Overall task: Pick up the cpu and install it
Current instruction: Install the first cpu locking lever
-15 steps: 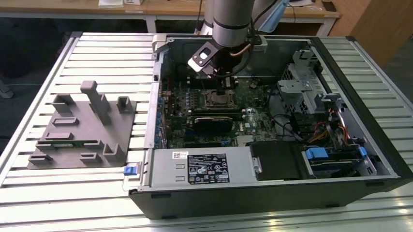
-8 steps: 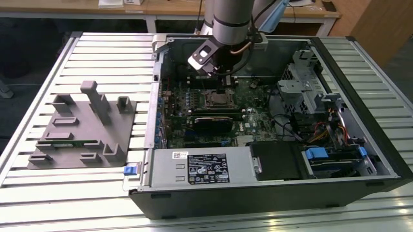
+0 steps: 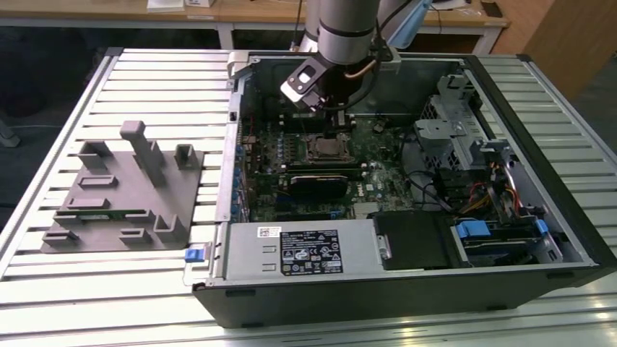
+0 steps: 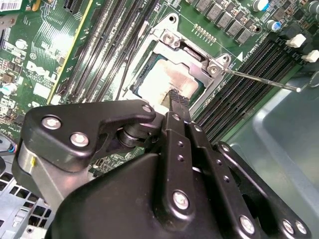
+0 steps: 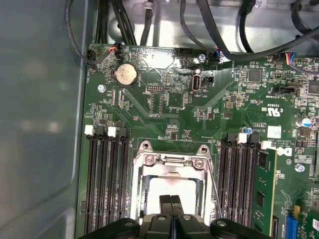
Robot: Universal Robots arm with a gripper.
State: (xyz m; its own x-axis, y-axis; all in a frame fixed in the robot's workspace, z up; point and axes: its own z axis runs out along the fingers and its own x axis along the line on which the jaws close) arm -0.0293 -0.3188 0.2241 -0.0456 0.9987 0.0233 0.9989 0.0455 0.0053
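Hand (image 5: 171,201) pressed together over the cpu (image 5: 167,186) inside a computer case (image 3: 405,300) on a slatted metal table (image 3: 87,300).

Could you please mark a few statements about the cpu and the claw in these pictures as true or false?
1. The cpu lies inside the socket frame. True.
2. The claw hangs outside the computer case. False: it is inside, right above the cpu.
3. The claw's fingers are spread wide. False: they are closed together.
4. A round coin battery sits on the motherboard. True.
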